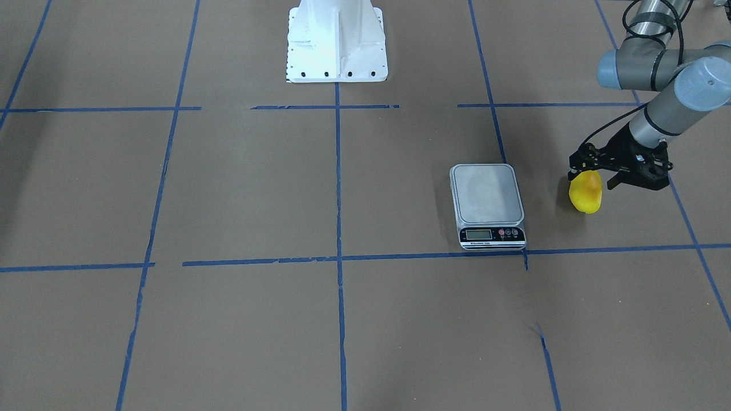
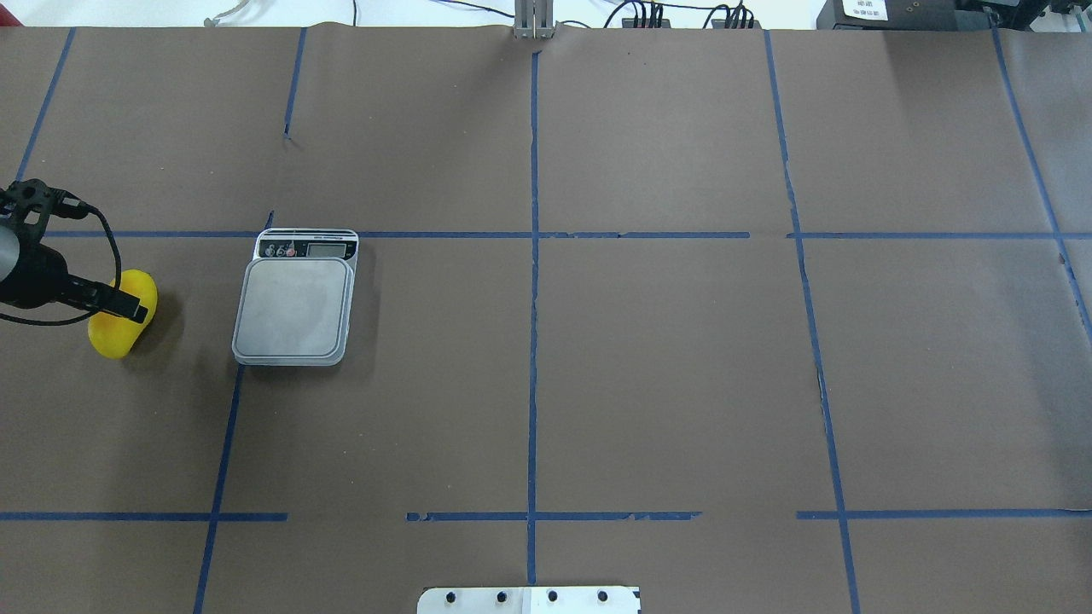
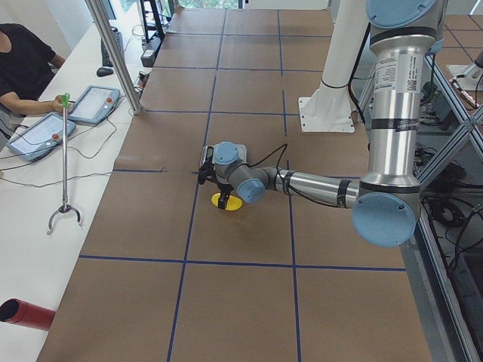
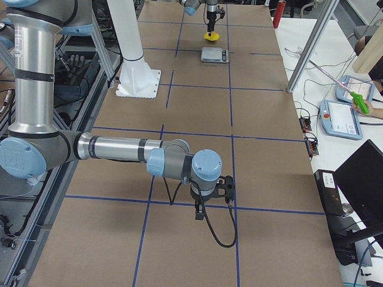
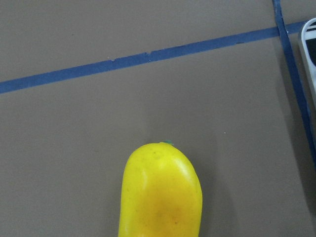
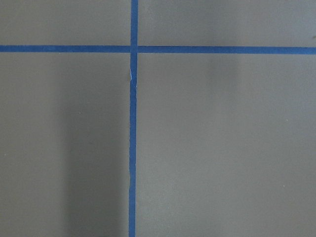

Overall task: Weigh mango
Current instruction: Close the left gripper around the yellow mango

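The mango [image 1: 586, 194] is bright yellow with an orange blush and lies on the brown table, right of the scale [image 1: 486, 197] in the front-facing view. In the overhead view the mango [image 2: 121, 328] is left of the scale [image 2: 294, 309]. My left gripper [image 1: 594, 180] hangs over the mango's robot-side end, its fingers spread wider than the fruit, open. The left wrist view shows the mango [image 5: 160, 192] at bottom centre and the scale's corner [image 5: 310, 54] at the right edge. My right gripper [image 4: 212, 192] shows only in the exterior right view; it is open.
The scale's platform is bare, its display end facing away from the robot. The white robot base [image 1: 337, 43] stands at the table's middle edge. Blue tape lines [image 2: 533, 281] grid the brown table. An operator sits beside tablets [image 3: 45, 132] past the table.
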Tool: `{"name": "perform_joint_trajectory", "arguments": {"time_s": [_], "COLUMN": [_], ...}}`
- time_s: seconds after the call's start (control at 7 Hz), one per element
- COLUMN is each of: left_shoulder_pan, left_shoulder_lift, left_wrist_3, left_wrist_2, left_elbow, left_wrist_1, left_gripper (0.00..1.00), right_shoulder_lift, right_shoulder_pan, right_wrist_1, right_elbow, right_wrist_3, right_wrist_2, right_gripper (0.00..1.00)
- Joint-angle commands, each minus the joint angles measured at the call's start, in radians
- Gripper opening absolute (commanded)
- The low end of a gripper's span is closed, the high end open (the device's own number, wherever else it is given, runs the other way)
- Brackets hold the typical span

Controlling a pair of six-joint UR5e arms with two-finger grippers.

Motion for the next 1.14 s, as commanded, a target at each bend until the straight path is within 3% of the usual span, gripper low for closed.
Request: {"name": "perform_joint_trajectory", "arguments": {"time_s": [0.0,0.43,0.57,0.71,0.86,1.0], "left_shoulder_pan": [0.006,0.027,0.029,0.027,0.024,0.01], "left_shoulder_lift": [-0.023,-0.045,-0.045,-0.044,-0.036,-0.025], "left_wrist_3": [0.0,0.003,0.003,0.009,0.011,0.011], "left_wrist_2": [0.009,0.009,0.009,0.009,0.003,-0.006], "left_elbow": [0.045,0.092,0.088,0.08,0.047,-0.048], "left_wrist_1": [-0.005,-0.033,-0.032,-0.03,-0.024,0.031], "left_gripper": [1.0,1.0,0.59,0.01,0.0,0.0], "right_shoulder_lift": [0.0,0.0,0.0,0.0,0.0,0.0], "right_shoulder_pan": [0.0,0.0,0.0,0.0,0.0,0.0], "right_wrist_1": [0.0,0.0,0.0,0.0,0.0,0.0], "right_elbow": [0.0,-0.001,-0.001,-0.001,0.0,0.0], "right_wrist_3": [0.001,0.001,-0.001,-0.001,0.001,0.001], "right_wrist_2": [0.0,0.0,0.0,0.0,0.0,0.0], "right_gripper": [1.0,1.0,1.0,1.0,1.0,1.0]}}
